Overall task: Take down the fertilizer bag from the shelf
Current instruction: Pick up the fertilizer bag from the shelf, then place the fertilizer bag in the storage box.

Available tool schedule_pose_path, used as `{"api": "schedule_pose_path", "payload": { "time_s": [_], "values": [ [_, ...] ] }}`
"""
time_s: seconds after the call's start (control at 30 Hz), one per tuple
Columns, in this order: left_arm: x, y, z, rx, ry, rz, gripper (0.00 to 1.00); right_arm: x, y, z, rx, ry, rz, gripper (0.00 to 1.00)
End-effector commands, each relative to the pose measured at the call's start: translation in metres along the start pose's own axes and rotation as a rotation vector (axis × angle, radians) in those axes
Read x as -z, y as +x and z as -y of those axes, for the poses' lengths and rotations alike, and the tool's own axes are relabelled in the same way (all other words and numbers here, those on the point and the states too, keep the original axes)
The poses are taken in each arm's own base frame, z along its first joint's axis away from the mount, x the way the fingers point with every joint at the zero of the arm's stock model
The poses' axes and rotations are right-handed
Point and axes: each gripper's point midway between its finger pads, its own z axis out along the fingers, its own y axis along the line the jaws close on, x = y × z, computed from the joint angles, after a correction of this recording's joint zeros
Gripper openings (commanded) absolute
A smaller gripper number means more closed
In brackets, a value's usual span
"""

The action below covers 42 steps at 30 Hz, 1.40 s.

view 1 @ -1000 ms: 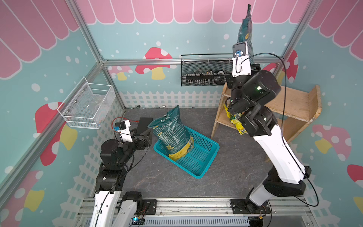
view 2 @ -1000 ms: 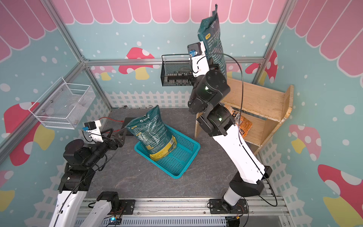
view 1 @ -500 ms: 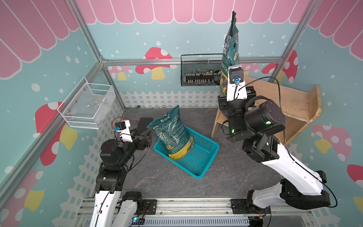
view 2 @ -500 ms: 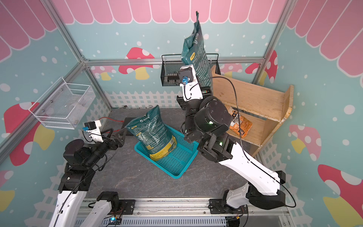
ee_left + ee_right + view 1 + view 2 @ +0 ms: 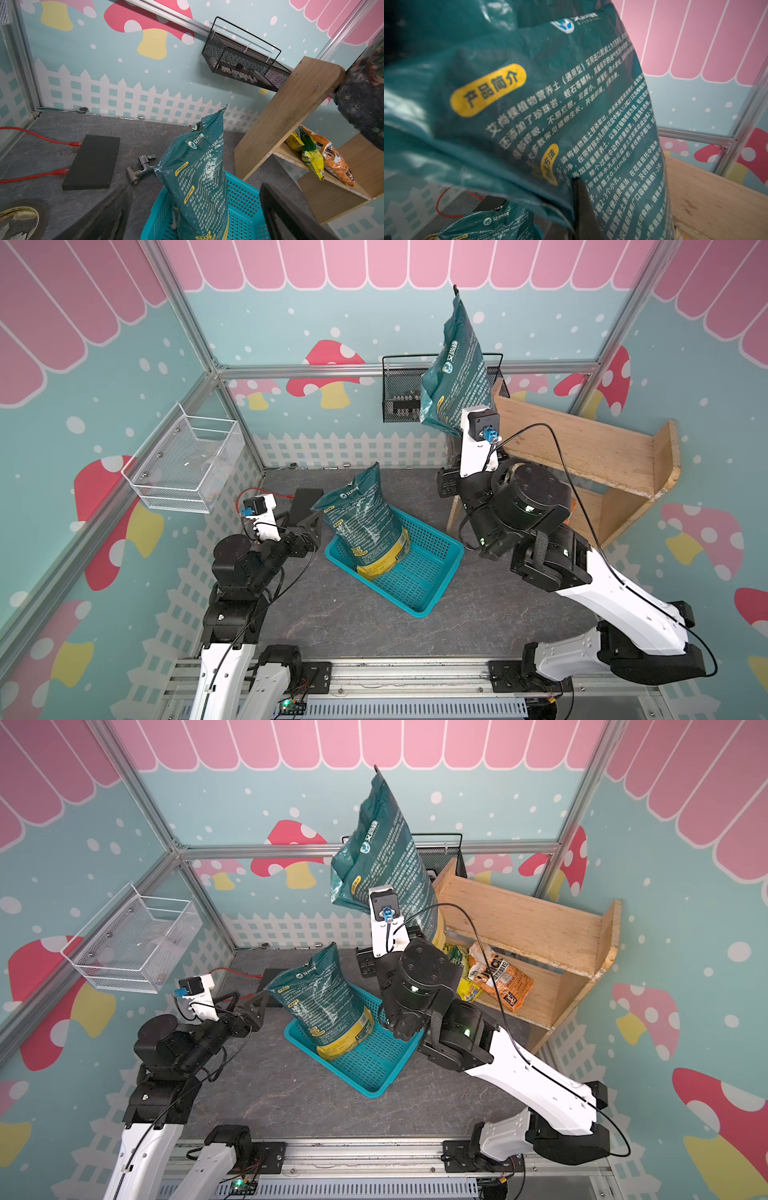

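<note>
Shelf [image 5: 582,448] [image 5: 519,919]: light wood, two tiers, rounded side panels, standing on the tabletop [image 5: 332,614].
Fertilizer bag [image 5: 455,377] [image 5: 386,861]: dark teal, white print, yellow labels; upright, slightly tilted, held aloft beside the shelf's end panel.

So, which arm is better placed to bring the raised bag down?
Right. The right gripper is shut on the raised bag by the shelf; the left gripper sits open and empty, low beside the basket.
</note>
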Motion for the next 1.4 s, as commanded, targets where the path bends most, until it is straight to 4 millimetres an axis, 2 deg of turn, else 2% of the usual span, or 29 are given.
{"api": "schedule_pose_path", "payload": {
  "time_s": [0.0,0.2,0.37,0.57,0.87,1.1,1.37],
  "values": [
    [0.000,0.002,-0.001,0.001,0.000,0.004,0.99,0.005,-0.009,-0.012,-0.129,-0.074,0.031,0.00],
    [0.000,0.001,0.000,0.000,0.003,0.005,0.99,0.002,0.011,-0.031,-0.185,-0.132,0.007,0.00],
    [0.001,0.002,0.000,0.000,0.004,0.004,0.99,-0.001,0.017,-0.046,-0.226,-0.183,-0.011,0.00],
    [0.001,0.001,0.000,0.000,0.004,0.004,0.99,-0.003,0.026,-0.047,-0.228,-0.167,-0.018,0.00],
    [0.001,0.001,0.000,-0.001,0.004,0.006,0.99,-0.001,0.031,-0.063,-0.307,-0.245,-0.038,0.00],
    [0.000,0.001,0.000,0.001,0.006,0.004,0.99,0.000,0.035,-0.055,-0.308,-0.209,-0.027,0.00],
    [0.001,0.002,0.000,0.001,0.005,0.004,0.99,0.002,0.058,-0.062,-0.318,-0.232,-0.061,0.00]
  ]
}}
